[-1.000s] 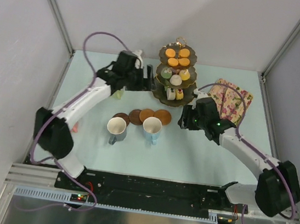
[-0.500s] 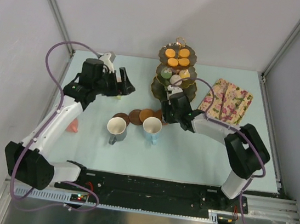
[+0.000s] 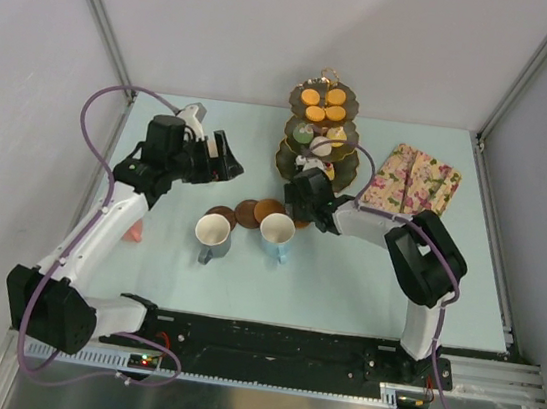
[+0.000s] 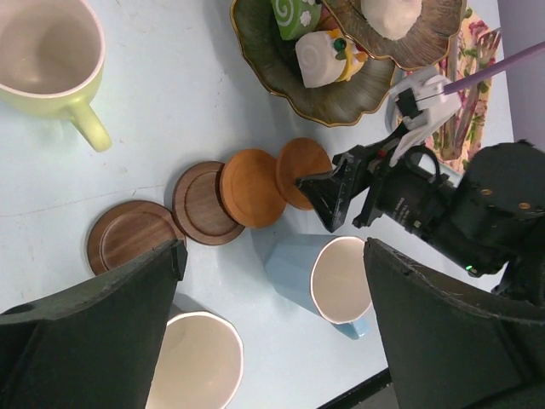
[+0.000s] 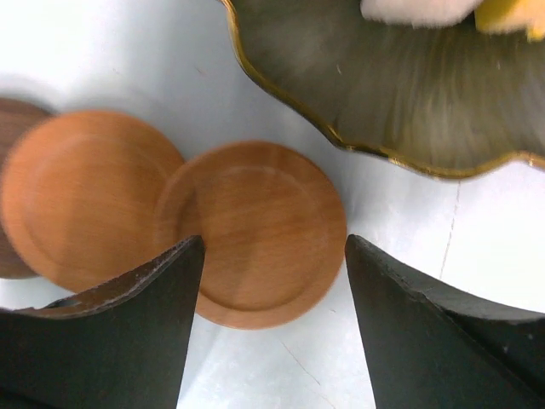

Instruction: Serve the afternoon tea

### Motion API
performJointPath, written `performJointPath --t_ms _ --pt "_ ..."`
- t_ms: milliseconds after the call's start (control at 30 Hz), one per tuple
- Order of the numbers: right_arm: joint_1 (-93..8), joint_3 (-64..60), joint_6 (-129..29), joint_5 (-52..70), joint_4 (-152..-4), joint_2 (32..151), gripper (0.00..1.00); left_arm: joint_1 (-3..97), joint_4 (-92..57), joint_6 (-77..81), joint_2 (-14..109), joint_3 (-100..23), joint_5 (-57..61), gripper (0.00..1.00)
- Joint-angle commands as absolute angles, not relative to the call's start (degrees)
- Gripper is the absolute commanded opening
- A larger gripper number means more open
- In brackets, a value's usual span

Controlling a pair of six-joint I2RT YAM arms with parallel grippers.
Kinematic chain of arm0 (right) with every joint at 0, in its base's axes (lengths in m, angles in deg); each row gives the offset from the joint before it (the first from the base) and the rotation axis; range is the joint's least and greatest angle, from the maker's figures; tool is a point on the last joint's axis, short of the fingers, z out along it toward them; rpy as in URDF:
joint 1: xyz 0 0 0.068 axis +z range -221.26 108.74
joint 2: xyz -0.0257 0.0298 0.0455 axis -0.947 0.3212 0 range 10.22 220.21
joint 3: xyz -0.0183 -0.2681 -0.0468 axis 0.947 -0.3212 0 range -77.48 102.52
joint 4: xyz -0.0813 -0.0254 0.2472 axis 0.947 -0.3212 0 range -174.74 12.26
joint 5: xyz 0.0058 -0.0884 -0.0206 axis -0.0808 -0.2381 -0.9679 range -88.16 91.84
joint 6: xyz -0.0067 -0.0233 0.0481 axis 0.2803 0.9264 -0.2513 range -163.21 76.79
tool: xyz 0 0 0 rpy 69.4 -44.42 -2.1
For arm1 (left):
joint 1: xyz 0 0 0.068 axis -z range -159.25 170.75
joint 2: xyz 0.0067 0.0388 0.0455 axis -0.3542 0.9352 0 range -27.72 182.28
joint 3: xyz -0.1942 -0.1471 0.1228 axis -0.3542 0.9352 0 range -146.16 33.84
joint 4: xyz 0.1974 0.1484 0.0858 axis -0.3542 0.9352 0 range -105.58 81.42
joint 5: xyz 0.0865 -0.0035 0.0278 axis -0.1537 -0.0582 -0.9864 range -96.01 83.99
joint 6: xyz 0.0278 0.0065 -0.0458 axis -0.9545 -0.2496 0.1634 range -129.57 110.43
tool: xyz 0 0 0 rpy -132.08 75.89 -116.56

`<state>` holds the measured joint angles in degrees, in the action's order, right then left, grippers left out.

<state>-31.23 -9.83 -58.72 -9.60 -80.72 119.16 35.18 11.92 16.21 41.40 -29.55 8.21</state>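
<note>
1. At the table's left edge a small pink thing (image 3: 132, 232) lies half hidden by the left arm (image 3: 98, 237); too little of it shows to name it
2. The left gripper (image 3: 231, 159) hangs over the far-left part of the table, its jaws spread wide with nothing between them. The yellow-green mug (image 4: 47, 60) stands upright beneath it, with bare surface between the mug and the stand
3. Four round coasters (image 3: 245, 212) run in one overlapping line, the two on the left dark brown and the two on the right lighter orange-brown. The grey mug (image 3: 213, 234) and blue mug (image 3: 277, 233) stand upright just on the near side of that line, side by side but apart. The blue mug sits close against the row
4. The right gripper (image 5: 272, 247) is low over the rightmost coaster (image 5: 255, 213), fingers parted with one on each side of it. I cannot tell whether they touch it, and nothing is lifted
5. Only a narrow strip of bare table separates that coaster from the wavy gold rim of the three-tier stand (image 5: 375, 94). The stand carries small cakes (image 3: 323, 98) on every tier
6. The floral tray (image 3: 416, 180) lies askew just right of the stand, apart from it and near the right edge
7. The table (image 3: 345, 274) is pale blue-green and matt. Its widest open room is the near half, in front of the mugs and to their right
8. White walls (image 3: 277, 23) close in the left, back and right sides, with slanted metal frame posts (image 3: 102, 16) at the far corners
</note>
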Motion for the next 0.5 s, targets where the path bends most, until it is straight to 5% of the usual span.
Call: performJointPath --t_ms 0,467 --pt "-31.32 -8.16 -62.09 -15.54 -88.24 121.12 0.72 34.73 10.34 18.72 41.8 -29.61 8.56 0.93" --pt "-36.13 -17.55 -71.45 -18.42 -98.39 113.68 0.41 34.89 11.62 20.49 48.84 -31.62 4.52 0.96"
